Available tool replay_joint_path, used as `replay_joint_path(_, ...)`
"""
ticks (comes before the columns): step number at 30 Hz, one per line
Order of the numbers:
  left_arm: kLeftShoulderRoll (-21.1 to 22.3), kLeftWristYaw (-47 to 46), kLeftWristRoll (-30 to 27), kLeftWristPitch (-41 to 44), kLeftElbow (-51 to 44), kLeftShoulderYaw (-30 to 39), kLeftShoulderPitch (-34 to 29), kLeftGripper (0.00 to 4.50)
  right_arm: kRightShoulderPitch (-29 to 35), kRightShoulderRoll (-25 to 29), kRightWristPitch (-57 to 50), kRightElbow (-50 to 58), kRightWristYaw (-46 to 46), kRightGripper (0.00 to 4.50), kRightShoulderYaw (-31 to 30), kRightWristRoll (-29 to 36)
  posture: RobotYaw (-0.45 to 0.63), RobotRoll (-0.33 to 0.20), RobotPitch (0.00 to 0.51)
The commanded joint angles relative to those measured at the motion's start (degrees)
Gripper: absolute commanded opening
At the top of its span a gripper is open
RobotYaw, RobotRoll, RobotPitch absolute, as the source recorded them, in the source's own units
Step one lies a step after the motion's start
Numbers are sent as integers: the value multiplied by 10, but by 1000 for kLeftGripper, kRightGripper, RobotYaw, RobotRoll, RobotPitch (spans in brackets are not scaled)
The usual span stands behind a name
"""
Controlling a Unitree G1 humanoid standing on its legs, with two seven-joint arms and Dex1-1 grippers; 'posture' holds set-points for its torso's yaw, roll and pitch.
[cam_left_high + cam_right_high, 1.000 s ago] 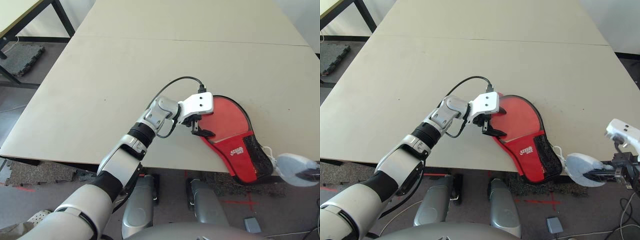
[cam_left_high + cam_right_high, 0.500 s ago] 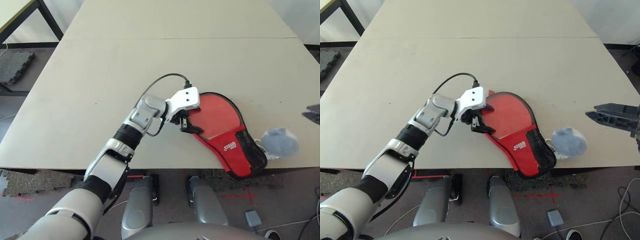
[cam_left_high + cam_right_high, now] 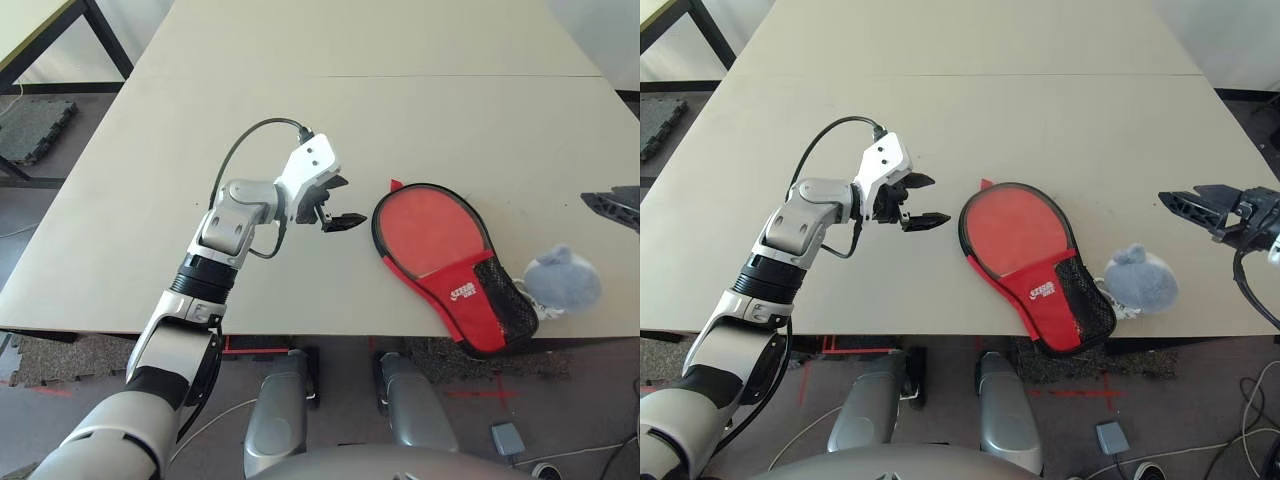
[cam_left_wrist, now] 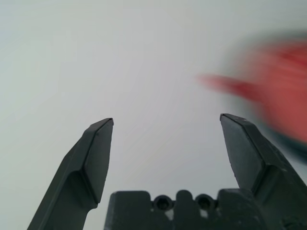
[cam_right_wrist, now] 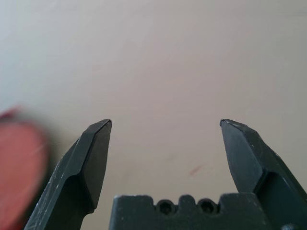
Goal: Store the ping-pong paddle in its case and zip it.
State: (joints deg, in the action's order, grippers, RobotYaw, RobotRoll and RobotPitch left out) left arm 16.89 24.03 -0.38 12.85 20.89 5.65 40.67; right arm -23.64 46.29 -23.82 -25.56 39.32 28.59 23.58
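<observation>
The red case [image 3: 1023, 242] with black trim lies flat on the table near its front edge. Its mesh pocket and white logo face up, and its narrow end sticks out over the edge. Its fluffy pale pompom [image 3: 1140, 281] rests on the table beside that narrow end. The ping-pong paddle is hidden. My left gripper [image 3: 930, 200] hovers open a short way left of the case's round end, touching nothing. At the table's right side my right gripper [image 3: 1181, 196] is open and empty, beyond the pompom. In the left wrist view the fingers [image 4: 98, 158] stand wide apart, with the case [image 4: 280, 91] a red blur ahead.
The beige table [image 3: 970, 110] stretches far back with a seam across it. A dark-framed second table [image 3: 40, 40] stands at the far left. A black cable loops over my left wrist [image 3: 250, 140].
My left gripper has come off the case's edge and drawn back to the left. My right gripper let go of the pompom, which now lies on the table. The camera has shifted.
</observation>
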Motion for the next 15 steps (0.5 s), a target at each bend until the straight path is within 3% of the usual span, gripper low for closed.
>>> replay_joint_path(1, 12, -168, 17, -81, 54, 83, -39, 4500, -15, -37, 95, -69, -88, 4486, -14, -53, 29, 0, 160)
replay_joint_path(4, 13, -190, 15, -105, 72, 82, -39, 4500, -23, -41, 119, -91, -95, 4486, -18, -60, 29, 0, 160)
replay_joint_path(8, 11, -250, 0, -158, 113, 116, -65, 4500, -73, -90, 243, -177, -211, 4486, -20, -101, 24, 0, 139)
replay_joint_path(15, 8, -255, -7, -187, 159, 105, -53, 4500, -110, -97, 306, -255, -249, 4486, -25, -110, 15, 0, 137)
